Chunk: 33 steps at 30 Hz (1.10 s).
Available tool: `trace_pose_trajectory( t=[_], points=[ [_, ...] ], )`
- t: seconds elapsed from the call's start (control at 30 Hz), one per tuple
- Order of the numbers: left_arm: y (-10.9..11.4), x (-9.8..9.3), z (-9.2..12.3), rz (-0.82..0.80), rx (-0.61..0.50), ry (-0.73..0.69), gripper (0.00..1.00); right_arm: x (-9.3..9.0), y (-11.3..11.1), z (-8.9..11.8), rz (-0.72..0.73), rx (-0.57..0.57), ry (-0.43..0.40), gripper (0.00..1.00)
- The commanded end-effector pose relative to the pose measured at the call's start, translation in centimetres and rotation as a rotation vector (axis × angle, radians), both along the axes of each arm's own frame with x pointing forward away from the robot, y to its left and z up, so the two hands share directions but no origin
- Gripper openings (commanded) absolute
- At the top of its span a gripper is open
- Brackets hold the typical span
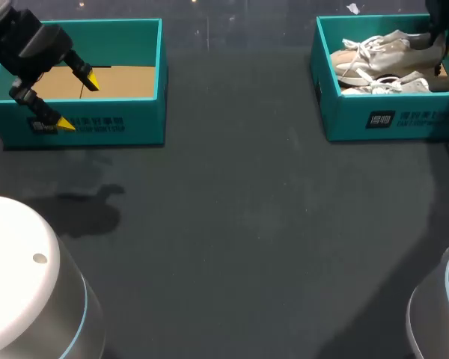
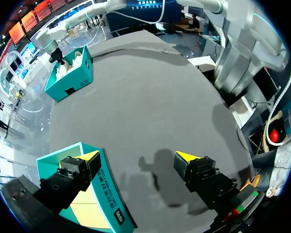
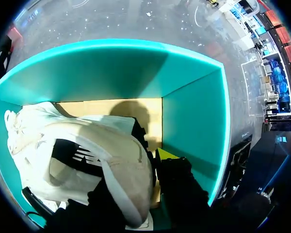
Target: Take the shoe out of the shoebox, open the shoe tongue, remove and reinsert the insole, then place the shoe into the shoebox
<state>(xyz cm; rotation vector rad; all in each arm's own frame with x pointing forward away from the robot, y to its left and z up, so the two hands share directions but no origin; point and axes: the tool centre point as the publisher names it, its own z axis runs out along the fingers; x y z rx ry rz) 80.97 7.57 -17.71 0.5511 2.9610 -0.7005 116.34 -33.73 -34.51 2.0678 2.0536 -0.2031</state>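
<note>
Two yellow tips of your left gripper (image 1: pixel 80 103) stand wide apart, grasping nothing. The front wall of the left shoebox (image 1: pixel 120 123) lies below and between them, and the arm slants down over that box. Your right gripper (image 3: pixel 146 167) is clenched on the heel of the pale shoe (image 3: pixel 87 141), one tip pressing the outside and the other finger tucked inside the collar. The shoe lies in the right shoebox (image 3: pixel 194 111), with the wrist lowered into it.

surface: dark grey table (image 1: pixel 247 239) | finish: matte | shadow (image 1: pixel 90 211): left side
</note>
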Motion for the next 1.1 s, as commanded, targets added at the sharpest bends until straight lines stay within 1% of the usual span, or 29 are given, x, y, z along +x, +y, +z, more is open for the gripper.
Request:
trace_pose_trajectory(
  t=[0.03,0.13,0.3,0.47,0.87,1.1],
  points=[
    [0.02,0.05,0.02,-0.001,0.003,0.001,1.00,0.43,0.00,-0.04,0.006,-0.006,0.001,0.16],
    [0.02,0.05,0.02,-0.001,0.003,0.001,1.00,0.47,-0.04,-0.07,0.011,-0.011,0.000,0.21],
    [0.02,0.05,0.02,-0.001,0.003,0.001,1.00,0.52,-0.11,-0.37,0.015,-0.009,0.005,0.26],
    [0.02,0.05,0.02,-0.001,0.003,0.001,1.00,0.59,-0.15,-0.82,0.021,0.000,0.013,0.29],
    [0.02,0.05,0.02,-0.001,0.003,0.001,1.00,0.67,-0.20,-0.87,0.029,0.007,0.020,0.36],
    [0.02,0.05,0.02,-0.001,0.003,0.001,1.00,0.85,0.10,-0.48,0.036,0.017,0.017,0.47]
  ],
)
